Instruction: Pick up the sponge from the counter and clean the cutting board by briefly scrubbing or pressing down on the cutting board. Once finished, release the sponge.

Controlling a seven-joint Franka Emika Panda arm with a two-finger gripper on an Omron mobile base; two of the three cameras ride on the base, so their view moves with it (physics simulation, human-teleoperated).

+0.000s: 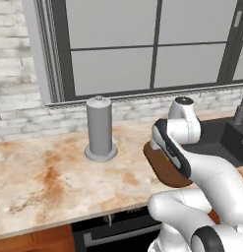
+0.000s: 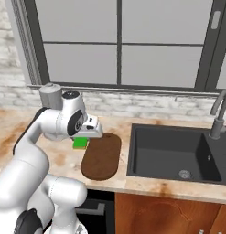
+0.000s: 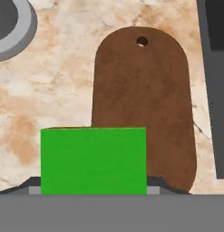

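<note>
A white robot arm reached over a marbled kitchen surface (image 2: pixel 13 132) below a large window. In the right base view, the pincer (image 2: pixel 82 138) sat at centre left of the frame, directly above the sponge (image 2: pixel 80 143). The sponge, a small bright green block, was held in the pincer, raised above the counter and the left edge of the dark brown cutting board (image 2: pixel 101 156). A black sink (image 2: pixel 174 153) filled the right of the frame, and a grey cylinder (image 1: pixel 99 129) stood at centre in the left base view. In the hand view the fingertips showed at both sides of the sponge (image 3: pixel 93 161), so the pincer looked clamped on it. The sponge looked light and soft, likely to squash under pressure; gripping across its two opposite side faces seemed best.
</note>
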